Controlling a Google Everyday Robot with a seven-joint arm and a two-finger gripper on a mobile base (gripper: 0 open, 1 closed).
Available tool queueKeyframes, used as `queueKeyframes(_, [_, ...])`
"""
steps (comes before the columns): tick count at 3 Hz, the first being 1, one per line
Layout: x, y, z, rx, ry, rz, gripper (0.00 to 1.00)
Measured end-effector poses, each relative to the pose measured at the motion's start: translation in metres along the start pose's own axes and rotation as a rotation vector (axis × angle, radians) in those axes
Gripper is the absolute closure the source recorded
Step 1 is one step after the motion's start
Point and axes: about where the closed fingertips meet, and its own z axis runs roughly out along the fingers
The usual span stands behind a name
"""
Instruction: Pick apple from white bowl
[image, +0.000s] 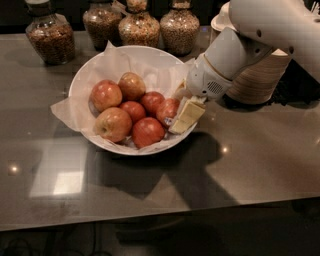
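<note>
The large white bowl (90, 75), lined with crinkled white paper, stands on the grey table and holds several apples. The deep red apple (166, 109) with a small white sticker lies at the bowl's right side. My gripper (183, 111) reaches down over the bowl's right rim and sits right against this apple's right side. The white arm (235, 55) comes in from the upper right. The part of the apple under the gripper is hidden.
Other apples fill the bowl, among them a paler one (114, 124) at the front left and a red one (148, 131) at the front. Several glass jars (140, 27) line the back. A stack of brown bowls (255, 80) stands behind the arm.
</note>
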Motion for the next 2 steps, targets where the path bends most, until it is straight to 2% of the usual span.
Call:
queueKeyframes(1, [0.002, 0.003, -0.009, 0.014, -0.036, 0.001, 0.99])
queueKeyframes(2, [0.002, 0.006, -0.035, 0.049, -0.151, -0.014, 1.0])
